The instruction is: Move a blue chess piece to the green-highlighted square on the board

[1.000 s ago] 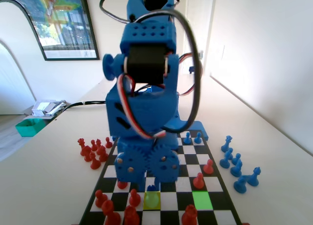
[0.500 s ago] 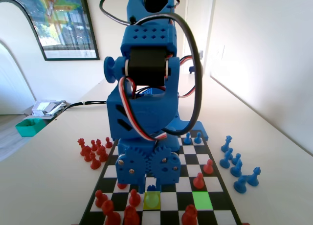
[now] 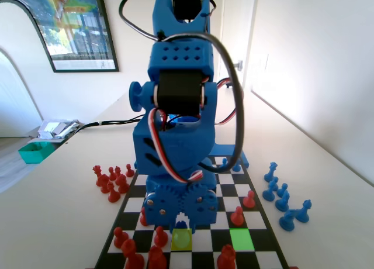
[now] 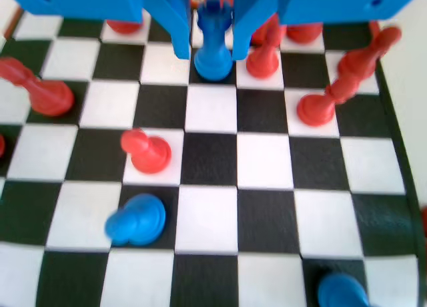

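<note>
Small blue plastic piece with a notched top (image 4: 213, 43), upright, long axis vertical, base on a black square near the top edge of the wrist view. In the fixed view, same piece (image 3: 182, 225) just behind the pale yellow-green square (image 3: 182, 240), close to the near edge of the black-and-white chequered board (image 3: 201, 241).

Blue two-finger gripper (image 4: 211, 53) down low over it, jaws narrowly parted, one on each side of the stem; contact not clear, so cannot tell if gripped.

Bright green square (image 3: 241, 240) in the same row as the yellow-green one, with one white and one black square between, towards the board's right edge in the fixed view; bare on top. Red plastic pawn (image 3: 236, 216) on the square just behind it. More red pawns (image 3: 131, 245) crowding the near left corner.

Wrist view: red pawn (image 4: 262, 57) just right of the jaws, another (image 4: 147, 150) lower left, rounded blue pawn (image 4: 137, 219) below that. Central squares below the gripper open.

Spare blue pieces (image 3: 280, 193) off the board's right edge, spare red pieces (image 3: 111, 178) off its left.
</note>
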Action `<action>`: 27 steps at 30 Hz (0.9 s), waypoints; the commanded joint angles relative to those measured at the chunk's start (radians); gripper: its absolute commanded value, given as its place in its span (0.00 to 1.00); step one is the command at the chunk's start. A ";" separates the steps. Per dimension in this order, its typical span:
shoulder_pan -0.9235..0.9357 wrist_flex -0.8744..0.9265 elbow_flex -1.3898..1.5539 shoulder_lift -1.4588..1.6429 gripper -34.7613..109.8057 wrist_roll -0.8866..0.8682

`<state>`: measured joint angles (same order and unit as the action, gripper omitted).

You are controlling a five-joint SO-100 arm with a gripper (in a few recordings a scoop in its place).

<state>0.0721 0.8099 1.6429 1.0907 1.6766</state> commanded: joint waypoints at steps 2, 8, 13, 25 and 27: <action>0.009 0.005 -0.064 0.040 0.31 0.006; 0.011 0.006 -0.094 0.040 0.31 0.000; 0.012 0.008 -0.097 0.040 0.31 0.005; 0.017 0.008 -0.077 0.031 0.31 0.014; 0.017 0.008 -0.075 0.031 0.31 0.014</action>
<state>0.0798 0.8115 1.5984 1.0891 1.6766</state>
